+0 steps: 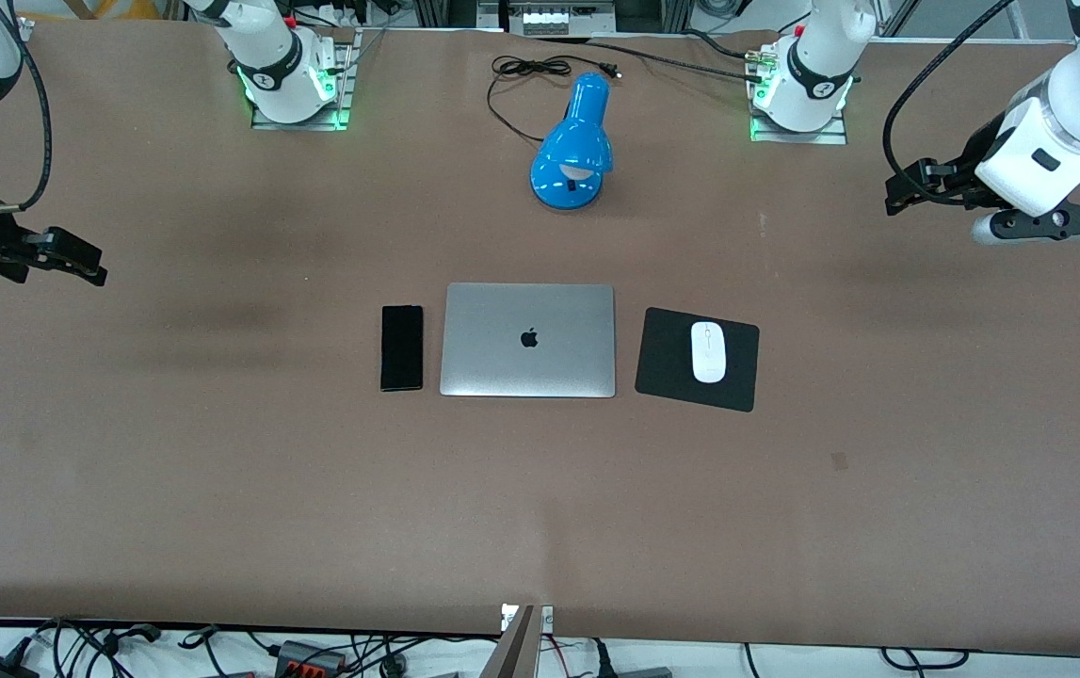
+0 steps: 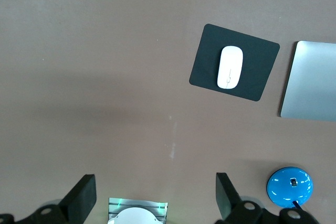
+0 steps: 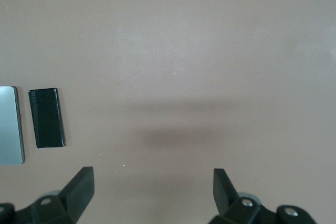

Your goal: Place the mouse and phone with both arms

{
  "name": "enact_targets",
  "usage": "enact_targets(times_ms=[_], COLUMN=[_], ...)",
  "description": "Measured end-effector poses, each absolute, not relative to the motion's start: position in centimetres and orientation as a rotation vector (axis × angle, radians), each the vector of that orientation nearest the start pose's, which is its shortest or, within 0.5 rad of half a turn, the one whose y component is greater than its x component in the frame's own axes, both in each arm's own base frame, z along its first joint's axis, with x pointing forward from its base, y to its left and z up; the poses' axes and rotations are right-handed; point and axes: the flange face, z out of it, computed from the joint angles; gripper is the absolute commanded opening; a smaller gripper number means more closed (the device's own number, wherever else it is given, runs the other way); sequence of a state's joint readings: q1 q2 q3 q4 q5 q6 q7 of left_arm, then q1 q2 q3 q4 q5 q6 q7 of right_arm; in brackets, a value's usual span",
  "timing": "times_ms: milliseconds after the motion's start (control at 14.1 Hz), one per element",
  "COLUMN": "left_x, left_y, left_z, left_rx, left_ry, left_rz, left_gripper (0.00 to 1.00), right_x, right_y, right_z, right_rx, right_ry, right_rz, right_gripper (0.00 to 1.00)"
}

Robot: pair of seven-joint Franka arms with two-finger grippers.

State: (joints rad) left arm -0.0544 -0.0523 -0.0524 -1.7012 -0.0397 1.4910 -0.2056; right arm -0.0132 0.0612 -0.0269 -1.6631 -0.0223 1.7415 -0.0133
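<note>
Hovering high—left gripper (image 1: 907,188), right gripper (image 1: 78,259)—both gaping.

Brown matte desk (image 1: 219,471), evenly lit, soft shadows. Blue lamp (image 1: 573,155) with black cord (image 1: 516,85) near base edge. Cables (image 1: 314,654) along white strip at near edge.

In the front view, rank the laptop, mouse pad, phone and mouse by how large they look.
1. laptop
2. mouse pad
3. phone
4. mouse

All four lie flat on the table at about the same nearness to the camera, so the order is trustworthy.
</note>
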Motion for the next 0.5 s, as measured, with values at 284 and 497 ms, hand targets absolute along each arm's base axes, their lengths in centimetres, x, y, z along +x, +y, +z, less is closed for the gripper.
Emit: enact_targets(times_ms=[284, 497], left_x=[52.17, 52.17], left_y=[-6.12, -6.12], left_z=[58.57, 58.57], left_rx=[-3.139, -3.139], left_ry=[-0.155, -0.155], left_rz=[0.255, 0.255], left_gripper=[1.0, 1.0], right_x=[58.43, 58.45], right_y=[-2.36, -2.32], right_z=[56.45, 56.46], right_rx=[-3.165, -3.165], right_ry=[0.03, 0.029], right_rz=[-0.062, -0.064], right_gripper=[1.0, 1.0])
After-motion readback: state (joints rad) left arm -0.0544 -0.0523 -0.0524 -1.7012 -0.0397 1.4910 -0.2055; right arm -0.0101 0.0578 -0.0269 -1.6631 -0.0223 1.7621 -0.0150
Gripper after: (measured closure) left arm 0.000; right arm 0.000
